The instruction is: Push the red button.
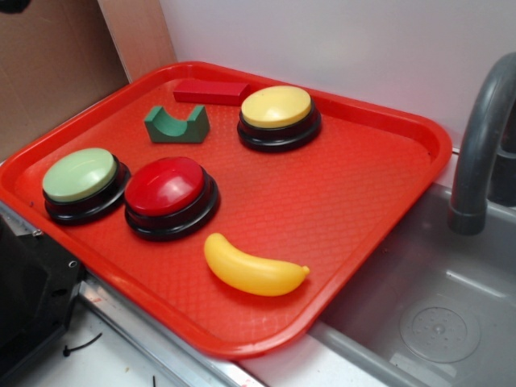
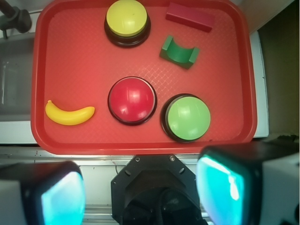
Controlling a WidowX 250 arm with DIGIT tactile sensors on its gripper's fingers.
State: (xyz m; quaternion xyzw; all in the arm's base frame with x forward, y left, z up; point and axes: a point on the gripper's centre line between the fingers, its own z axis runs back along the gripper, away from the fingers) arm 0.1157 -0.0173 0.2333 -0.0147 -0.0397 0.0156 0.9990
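Red button [image 2: 132, 100] sits near the middle of the wrist view, on the red tray [image 2: 84, 56], a glossy dome on a black round base. The hand [image 2: 140, 192] fills the bottom edge of that frame, its two pads [image 2: 63, 199] standing wide apart with nothing between them, so it is open and empty. From the hand, the button lies straight up the frame and a touch left of the midline between the pads; the hand looks well above and short of the tray's near rim, so the coming move would, by my reading, be forward and down onto the dome.

Being round, the button has no long axis and points nowhere sideways; its pressing face looks upward, so any approach from above should suit.

In the exterior view the red button [image 1: 165, 187] is at lower left of the tray, touching or nearly touching the pale green button [image 1: 81, 176] to its left. That neighbour is the risk: a drift to the right in the wrist view would land on green [image 2: 188, 117]. The yellow button [image 2: 126, 18] and toy banana [image 2: 69, 114] lie well apart
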